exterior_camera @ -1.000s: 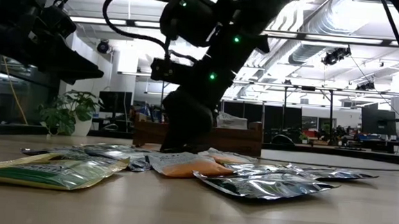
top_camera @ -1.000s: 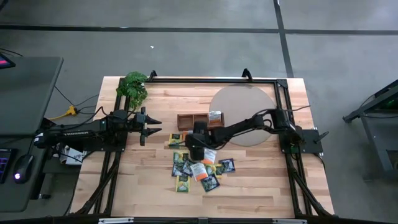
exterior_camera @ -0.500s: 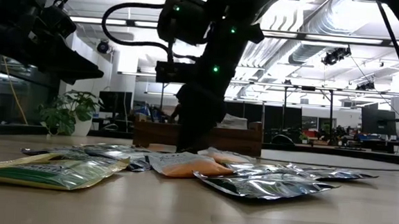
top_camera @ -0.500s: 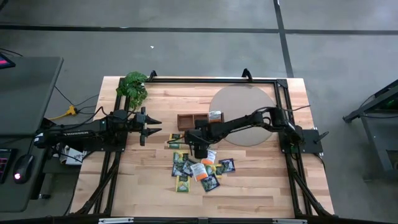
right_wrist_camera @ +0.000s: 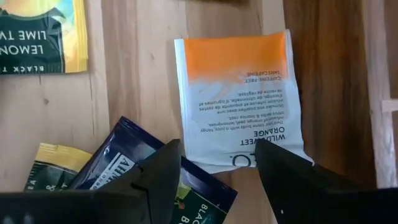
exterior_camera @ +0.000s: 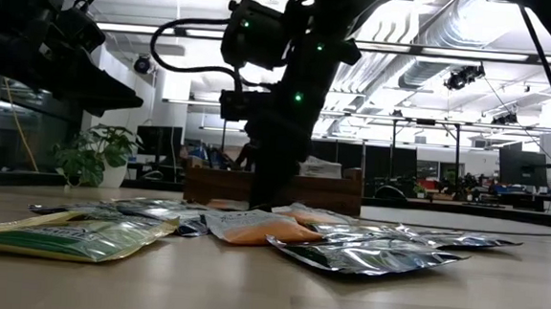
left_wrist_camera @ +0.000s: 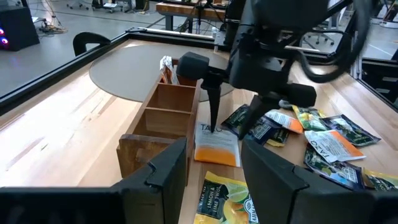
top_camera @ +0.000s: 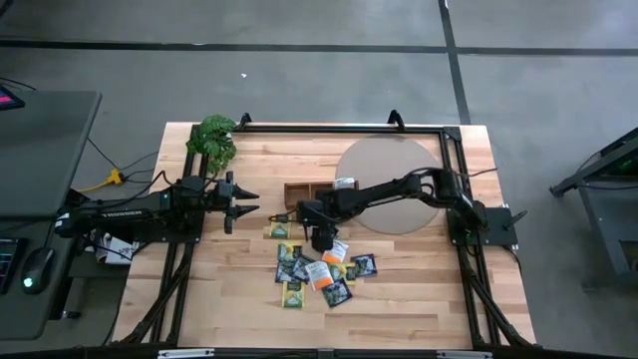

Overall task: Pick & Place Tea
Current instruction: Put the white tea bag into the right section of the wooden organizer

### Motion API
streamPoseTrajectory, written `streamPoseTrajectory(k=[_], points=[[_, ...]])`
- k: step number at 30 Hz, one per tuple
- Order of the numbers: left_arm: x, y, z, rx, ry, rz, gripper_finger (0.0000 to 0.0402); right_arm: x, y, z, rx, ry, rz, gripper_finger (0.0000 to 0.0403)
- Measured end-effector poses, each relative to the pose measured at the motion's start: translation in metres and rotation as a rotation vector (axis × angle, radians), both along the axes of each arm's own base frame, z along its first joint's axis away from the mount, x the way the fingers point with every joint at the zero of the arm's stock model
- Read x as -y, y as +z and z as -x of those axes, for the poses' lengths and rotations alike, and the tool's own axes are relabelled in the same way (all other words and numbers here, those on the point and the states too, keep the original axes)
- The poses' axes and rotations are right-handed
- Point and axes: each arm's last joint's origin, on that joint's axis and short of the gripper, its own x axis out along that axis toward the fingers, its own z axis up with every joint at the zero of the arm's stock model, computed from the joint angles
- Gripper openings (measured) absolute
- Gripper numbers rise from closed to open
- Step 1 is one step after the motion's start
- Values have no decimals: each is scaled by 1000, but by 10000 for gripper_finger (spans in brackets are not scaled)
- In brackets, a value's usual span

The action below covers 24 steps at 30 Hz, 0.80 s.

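On the wooden table [top_camera: 419, 289], the right arm has barely moved its gripper [top_camera: 320, 237] over the last second, at the edge of the scattered tea sachets [top_camera: 317, 269] near the wooden tray [top_camera: 309, 191]. It now hangs, jaws apart and empty, over an orange-white sachet [right_wrist_camera: 239, 99] lying flat just beside the tray. This suggests the next pick is chosen but not yet made; the left gripper [top_camera: 239, 202] waits open near the plant [top_camera: 213, 138].

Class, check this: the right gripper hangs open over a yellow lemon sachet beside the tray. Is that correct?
Not quite. The sachet under the open right gripper is orange and white, not yellow lemon, as the right wrist view shows. It does lie beside the tray.
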Motion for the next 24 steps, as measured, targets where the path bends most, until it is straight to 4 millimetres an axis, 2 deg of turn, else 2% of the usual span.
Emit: streamPoseTrajectory(k=[15,24], points=[[0,0,0,0,1,0,150,4,-13,1,-57,-8,-45,203],[0,0,0,0,0,0,150,3,-15,2,-67,-16,-53,142]])
